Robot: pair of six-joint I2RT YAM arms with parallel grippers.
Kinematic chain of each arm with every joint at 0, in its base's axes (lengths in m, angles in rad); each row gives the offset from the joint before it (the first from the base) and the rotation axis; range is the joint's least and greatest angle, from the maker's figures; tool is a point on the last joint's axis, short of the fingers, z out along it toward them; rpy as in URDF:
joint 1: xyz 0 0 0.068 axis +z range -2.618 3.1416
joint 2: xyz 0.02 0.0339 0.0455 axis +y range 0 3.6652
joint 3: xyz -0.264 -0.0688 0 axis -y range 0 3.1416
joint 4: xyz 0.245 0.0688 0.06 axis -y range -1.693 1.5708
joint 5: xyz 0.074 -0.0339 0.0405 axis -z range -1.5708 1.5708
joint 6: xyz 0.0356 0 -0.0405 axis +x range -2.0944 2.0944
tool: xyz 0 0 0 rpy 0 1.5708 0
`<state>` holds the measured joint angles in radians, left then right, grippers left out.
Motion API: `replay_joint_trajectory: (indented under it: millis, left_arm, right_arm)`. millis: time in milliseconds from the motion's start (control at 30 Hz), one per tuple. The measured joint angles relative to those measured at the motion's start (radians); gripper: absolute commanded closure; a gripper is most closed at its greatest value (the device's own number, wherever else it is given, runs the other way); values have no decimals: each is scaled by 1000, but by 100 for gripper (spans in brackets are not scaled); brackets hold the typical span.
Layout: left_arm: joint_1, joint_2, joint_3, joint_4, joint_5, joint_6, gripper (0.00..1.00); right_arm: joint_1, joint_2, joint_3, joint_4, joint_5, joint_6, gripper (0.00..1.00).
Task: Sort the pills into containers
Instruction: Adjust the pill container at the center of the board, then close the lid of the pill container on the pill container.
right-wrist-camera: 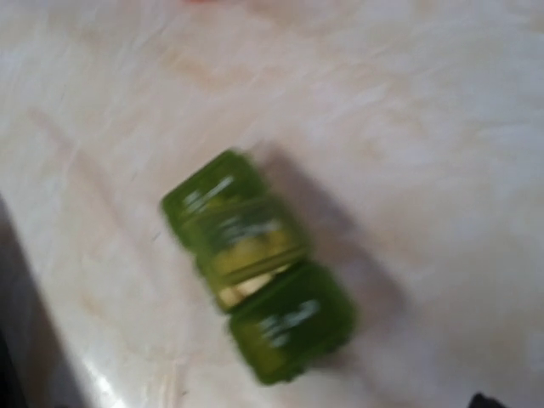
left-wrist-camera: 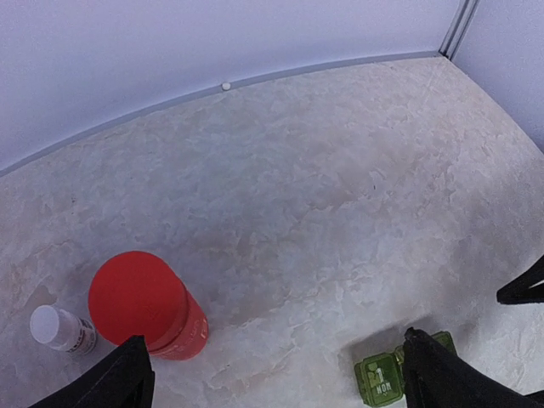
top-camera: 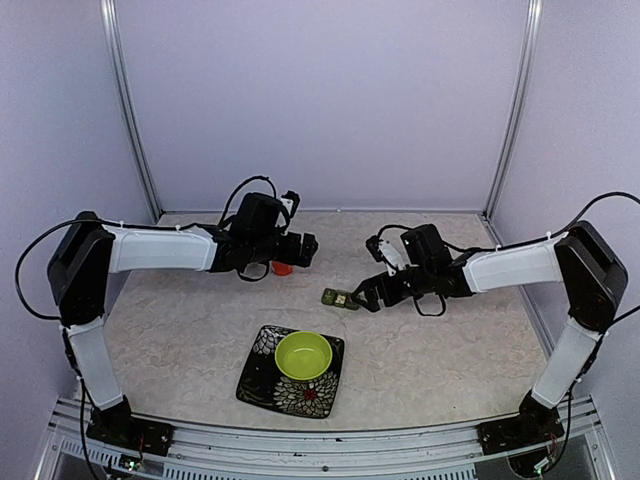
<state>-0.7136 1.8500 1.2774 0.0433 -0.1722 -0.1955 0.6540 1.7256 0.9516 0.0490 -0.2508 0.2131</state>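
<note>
- Looking down from the top camera: two arms, the left arm (top-camera: 160, 248) and the right arm (top-camera: 510, 265). Both have white sleeves and black joints, and both reach inward over one marbled beige tabletop (top-camera: 180, 320).
- One pillbox (top-camera: 340, 298), a short strip of dark green plastic, lies flat near mid-tabletop. It sits just off the tips of the right jaws and apart from the left jaws.
- One orange-red bottle (top-camera: 282, 268) shows just beside the left jaws, mostly hidden by them.
- One lime-green bowl (top-camera: 303, 355), round and smooth, sits on one square black plate (top-camera: 258, 378) with a white flower pattern. Both are toward the near edge, apart from the pillbox.
- Left wrist camera: the left jaws are spread wide and hold nothing, with one of the dark fingers (left-wrist-camera: 110, 382) in each lower corner.
- The bottle is seen from above, upright, with a round red cap and a translucent orange body.
- One small white bottle (left-wrist-camera: 59, 329) with a white cap stands just beside it. Its label print is too small to read.
- The pillbox lies at the lower edge, close to the right-hand finger. The white lettering on one lid is not surely legible.
- Right wrist camera: the picture is blurred. The pillbox lies diagonally on the tabletop, mid-frame.
- Three square compartments counted in a row, translucent green with rounded corners. The middle one is paler and yellowish.
- White print on the lids is smeared and unreadable.
- The right jaws are open and grip nothing.
</note>
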Motion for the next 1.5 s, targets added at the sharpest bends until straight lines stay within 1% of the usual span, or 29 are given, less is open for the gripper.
replay_joint_trajectory:
  millis: [200, 367, 500, 600, 967, 1300, 1500]
  left_arm:
    - [-23, 92, 46, -40, 8, 19, 1]
    - [-30, 162, 77, -79, 24, 26, 1]
    - [-35, 188, 92, -101, 27, 29, 1]
    - [-40, 203, 103, -112, 28, 29, 1]
    - [-56, 254, 107, -134, 56, 29, 1]
    - [-61, 263, 108, -138, 74, 28, 1]
    - [-61, 284, 136, -138, 83, 23, 1]
  right_arm:
    - [-44, 31, 20, 7, -7, 69, 0]
    - [-45, 119, 116, -3, 24, 95, 0]
    - [-45, 171, 203, -26, 64, 94, 0]
    - [-44, 197, 237, -31, 89, 89, 0]
    - [-37, 241, 239, -68, 145, 63, 0]
    - [-11, 242, 253, -69, 151, 40, 0]
    - [6, 243, 253, -70, 151, 30, 0]
